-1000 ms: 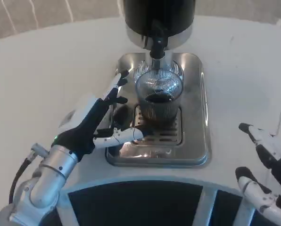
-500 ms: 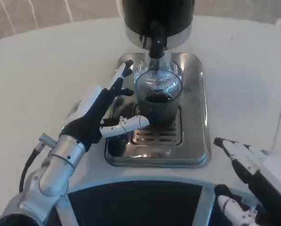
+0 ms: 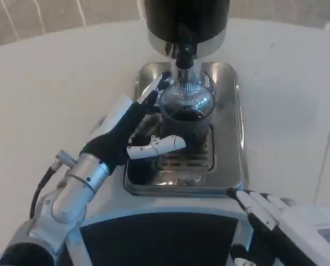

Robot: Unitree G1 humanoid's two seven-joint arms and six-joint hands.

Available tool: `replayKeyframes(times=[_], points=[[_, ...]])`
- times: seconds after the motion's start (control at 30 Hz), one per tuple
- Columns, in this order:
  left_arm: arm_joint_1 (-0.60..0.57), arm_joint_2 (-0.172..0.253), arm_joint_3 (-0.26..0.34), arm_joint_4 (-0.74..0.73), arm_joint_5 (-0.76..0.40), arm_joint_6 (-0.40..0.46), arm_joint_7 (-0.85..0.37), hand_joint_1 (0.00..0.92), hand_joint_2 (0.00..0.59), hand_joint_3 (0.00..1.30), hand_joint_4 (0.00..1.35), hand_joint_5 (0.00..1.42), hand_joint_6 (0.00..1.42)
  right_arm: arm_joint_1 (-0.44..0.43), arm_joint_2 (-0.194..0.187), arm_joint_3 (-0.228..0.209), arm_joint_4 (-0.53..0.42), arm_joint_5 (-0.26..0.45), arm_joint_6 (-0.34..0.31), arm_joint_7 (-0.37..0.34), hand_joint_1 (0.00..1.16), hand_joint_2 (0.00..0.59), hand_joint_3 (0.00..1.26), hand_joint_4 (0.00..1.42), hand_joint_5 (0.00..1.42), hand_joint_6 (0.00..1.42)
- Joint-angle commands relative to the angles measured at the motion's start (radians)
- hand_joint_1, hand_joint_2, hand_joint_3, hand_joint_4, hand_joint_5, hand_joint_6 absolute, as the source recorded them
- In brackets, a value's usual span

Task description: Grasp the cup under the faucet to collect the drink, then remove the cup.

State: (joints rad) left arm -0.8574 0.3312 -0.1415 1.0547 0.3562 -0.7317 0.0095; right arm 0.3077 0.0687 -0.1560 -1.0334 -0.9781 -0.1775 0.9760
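I am spreading my empty left hand (image 3: 133, 133) around the cup (image 3: 185, 113) standing under the faucet (image 3: 184, 54) on the drip tray (image 3: 234, 144), risking tipping its dark drink.

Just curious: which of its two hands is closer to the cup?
The left hand, fingers reaching beside the cup; the right hand sits near the table's front edge.

Ribbed clear cup (image 3: 185, 113) w/ dark drink, upright on drip tray (image 3: 231, 138) grate, directly under faucet (image 3: 184, 54)
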Motion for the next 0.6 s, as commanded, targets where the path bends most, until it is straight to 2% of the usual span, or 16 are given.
replayKeyframes(times=[0.03,0.37,0.6], points=[[-0.009,-0.010,-0.007,0.013,-0.015,-0.031,-0.024,0.345,0.052,0.00,0.00,0.32,0.24,-0.004,0.113,0.022,-0.014,-0.024,0.021,-0.011,0.04,0.538,0.00,0.00,0.00,0.00],[-0.032,-0.025,-0.009,0.033,-0.015,-0.041,-0.038,0.345,0.053,0.00,0.02,0.34,0.27,-0.008,0.116,0.057,-0.014,-0.061,0.047,-0.011,0.04,0.539,0.00,0.00,0.00,0.00],[-0.066,-0.040,-0.022,0.080,0.009,-0.008,-0.022,0.345,0.053,0.00,0.02,0.35,0.28,-0.007,0.130,0.073,-0.014,-0.091,0.054,-0.011,0.04,0.548,0.00,0.00,0.00,0.00]])
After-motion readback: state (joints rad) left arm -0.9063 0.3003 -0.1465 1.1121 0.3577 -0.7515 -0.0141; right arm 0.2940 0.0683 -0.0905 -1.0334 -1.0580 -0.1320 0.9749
